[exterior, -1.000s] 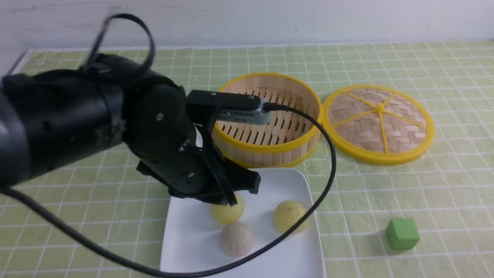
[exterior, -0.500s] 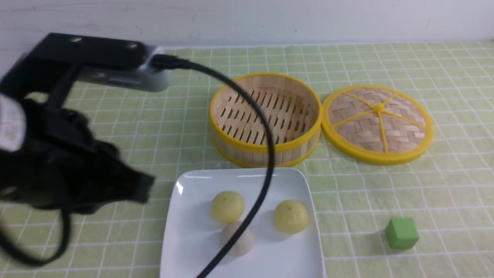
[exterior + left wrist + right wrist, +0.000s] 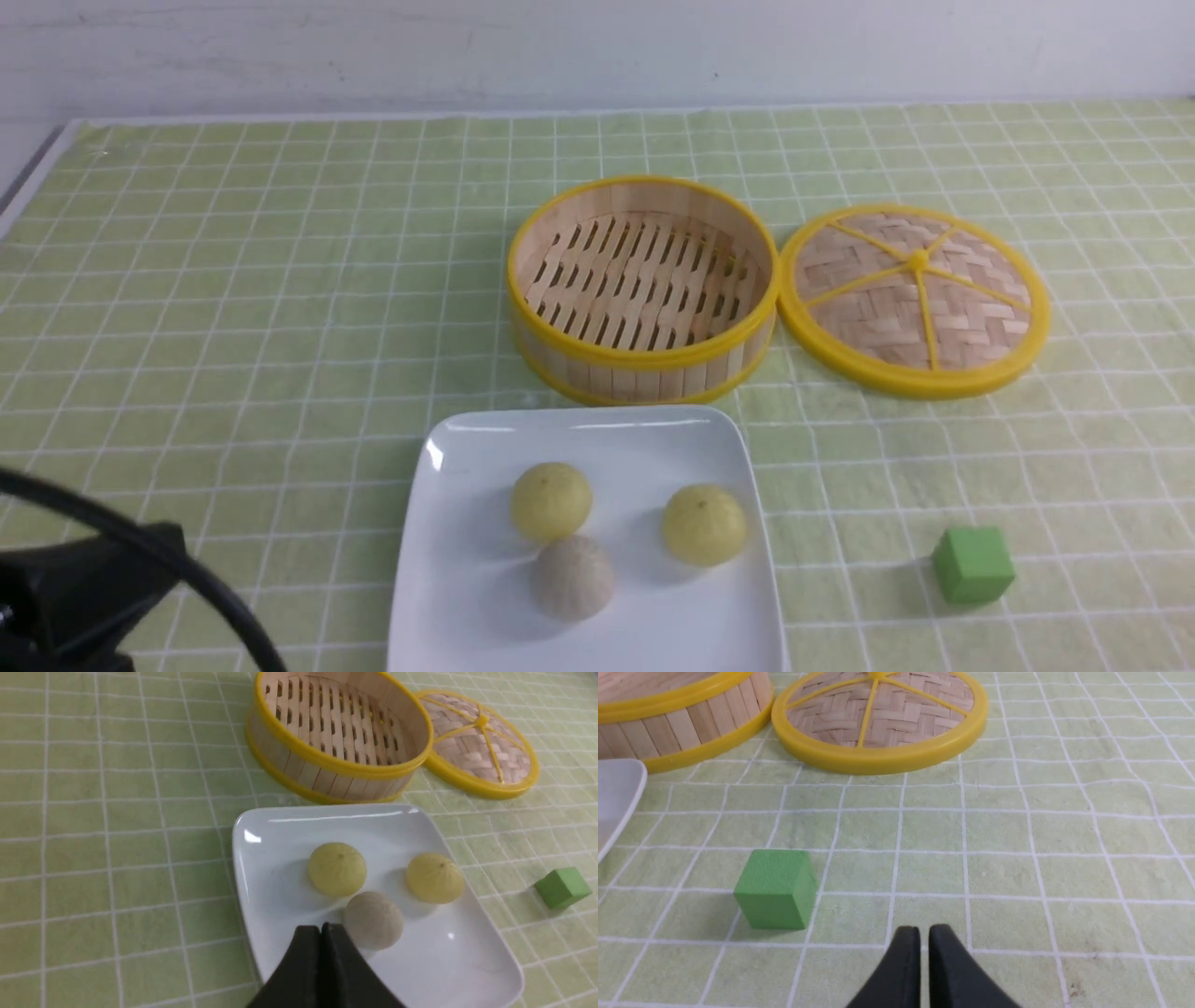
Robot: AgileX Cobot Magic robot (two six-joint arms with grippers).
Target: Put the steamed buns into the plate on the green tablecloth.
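Steamed buns (image 3: 574, 579): lay all three in the plate (image 3: 467, 579) on the green tablecloth (image 3: 280, 373), ahead and to the right of the left gripper (image 3: 321, 933), nearer than the right gripper (image 3: 924, 933), and seemingly needed only arms kept clear. Showed round domes facing up, with no long axis and no sideways heading to match. Had left fingers clenched on nothing, right ones parted by a slit, also without a load.

Can't make out any text, label or brand in any of the views. Can't find a readable number or sign either. Nowhere shows so much as a single legible letter.
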